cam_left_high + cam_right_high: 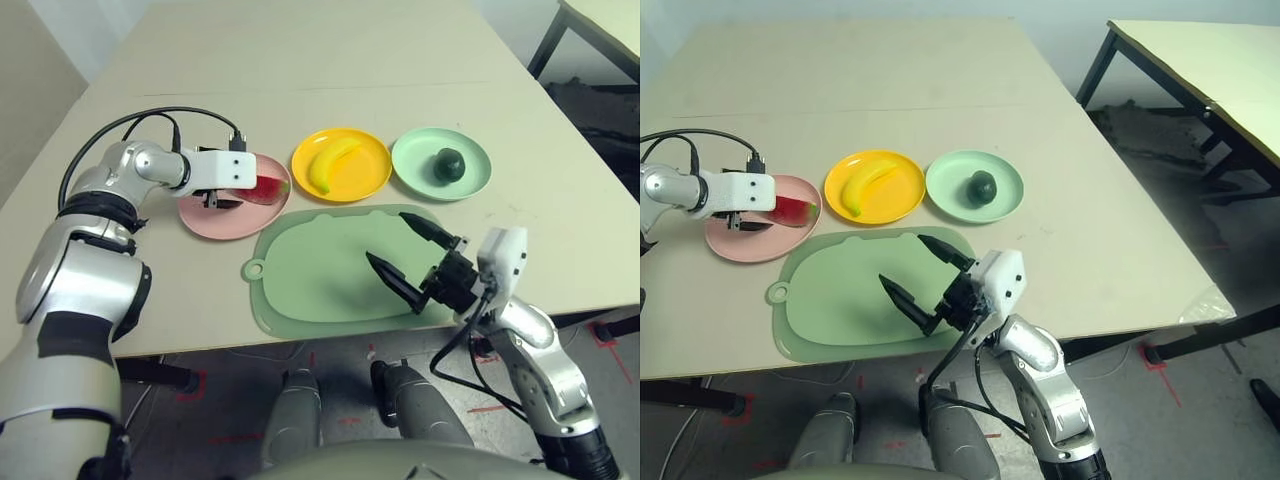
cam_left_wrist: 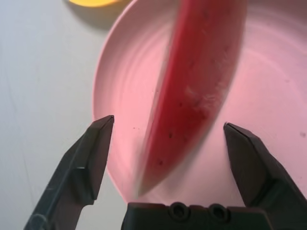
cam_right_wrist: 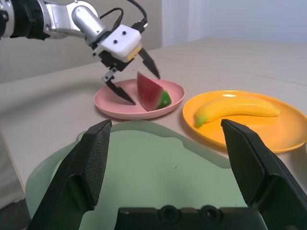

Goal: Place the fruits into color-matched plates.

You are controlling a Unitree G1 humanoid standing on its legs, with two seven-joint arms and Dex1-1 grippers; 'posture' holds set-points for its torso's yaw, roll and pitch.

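A pale tabletop (image 1: 290, 95) carries everything, and the biggest item on it is the rounded green mat (image 1: 345, 268) with its ring tab. Beyond the mat's far edge the plates stand in a row: the pink plate (image 1: 228, 222) on the left, the yellow plate (image 1: 375, 170) in the middle, the mint green plate (image 1: 473, 178) on the right. The watermelon wedge (image 2: 192, 96) rests on the pink plate, between the spread fingers of the released left gripper (image 2: 169, 125). The curved banana (image 1: 326, 166) lies in the yellow plate. The right gripper (image 3: 167, 123), open and empty, hangs over the mat. Smallest, the dark green avocado (image 1: 981, 187) sits in the mint green plate.
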